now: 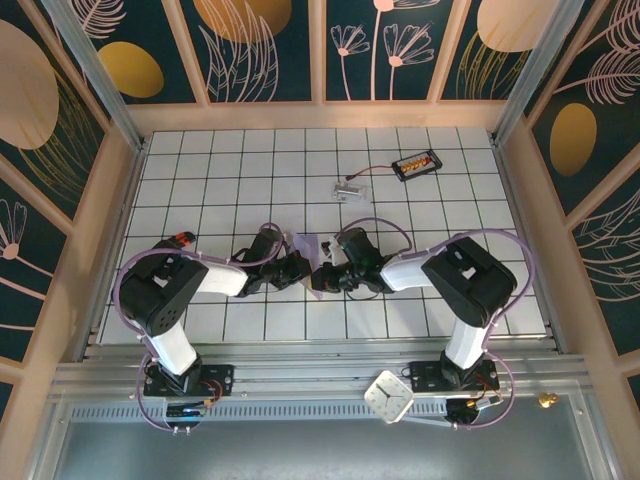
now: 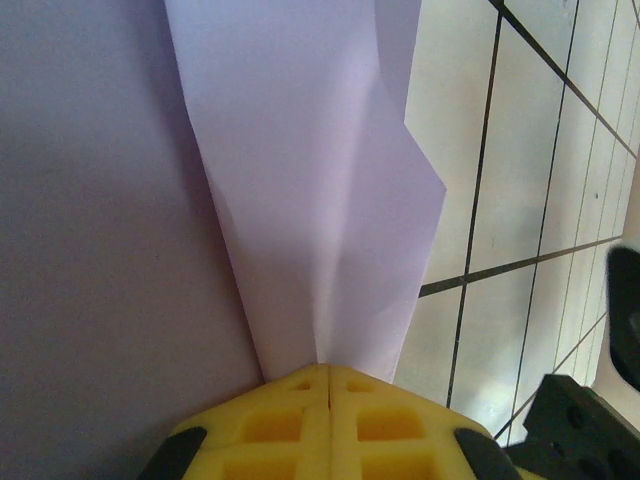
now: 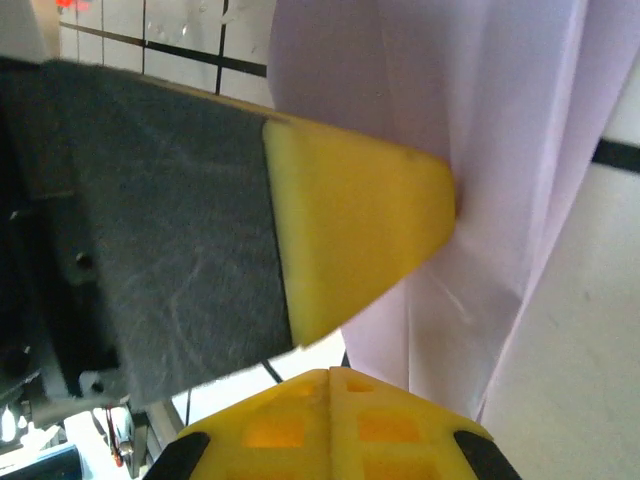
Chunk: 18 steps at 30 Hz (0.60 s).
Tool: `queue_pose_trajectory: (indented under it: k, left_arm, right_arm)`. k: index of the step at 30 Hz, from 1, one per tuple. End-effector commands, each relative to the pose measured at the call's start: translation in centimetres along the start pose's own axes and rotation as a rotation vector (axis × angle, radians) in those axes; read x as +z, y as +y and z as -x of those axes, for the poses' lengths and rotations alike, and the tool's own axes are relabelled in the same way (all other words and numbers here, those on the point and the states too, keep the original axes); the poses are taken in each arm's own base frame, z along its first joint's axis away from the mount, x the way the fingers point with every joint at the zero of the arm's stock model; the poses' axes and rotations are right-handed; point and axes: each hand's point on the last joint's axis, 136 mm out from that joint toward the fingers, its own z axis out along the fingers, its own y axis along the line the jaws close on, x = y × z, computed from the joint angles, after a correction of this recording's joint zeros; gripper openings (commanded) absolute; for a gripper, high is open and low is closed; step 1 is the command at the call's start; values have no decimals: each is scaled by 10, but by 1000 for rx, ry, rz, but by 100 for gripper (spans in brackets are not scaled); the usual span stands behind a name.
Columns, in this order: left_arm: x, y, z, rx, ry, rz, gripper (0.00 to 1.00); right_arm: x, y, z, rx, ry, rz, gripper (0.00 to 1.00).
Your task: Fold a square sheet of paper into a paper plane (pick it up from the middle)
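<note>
Creasing seems to be calling for gentle, even tension, with the left gripper (image 2: 328, 375) clamping the half-folded lavender sheet (image 2: 320, 200) and the right gripper (image 3: 330, 375) also closed on it over the bench (image 2: 520, 200).

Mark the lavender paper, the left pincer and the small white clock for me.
lavender paper (image 2: 320, 180), left wrist view, on its folded middle panel.
left pincer (image 2: 328, 368), left wrist view, where its shut yellow tips meet.
white clock (image 1: 388, 396), top external view, on its face.
</note>
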Motion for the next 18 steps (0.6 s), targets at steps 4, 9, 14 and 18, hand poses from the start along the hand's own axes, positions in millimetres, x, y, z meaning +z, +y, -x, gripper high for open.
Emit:
queue_pose_trajectory:
  k: [4,9,14,18]
  left_arm:
    - [1,12,-9,-14,16,37,0]
    - [1,8,-7,0,13,36,0]
    - [2,2,-2,20,14,37,0]
    - [4,-4,2,44,16,39,1]
  right_arm:
    - [6,-16,7,-10,14,-63,0]
    - [2,-49,-30,57,93,-150,0]
    - [-9,-69,-61,94,139,-213,0]
    - [-11,-75,-70,107,156,-232,0]
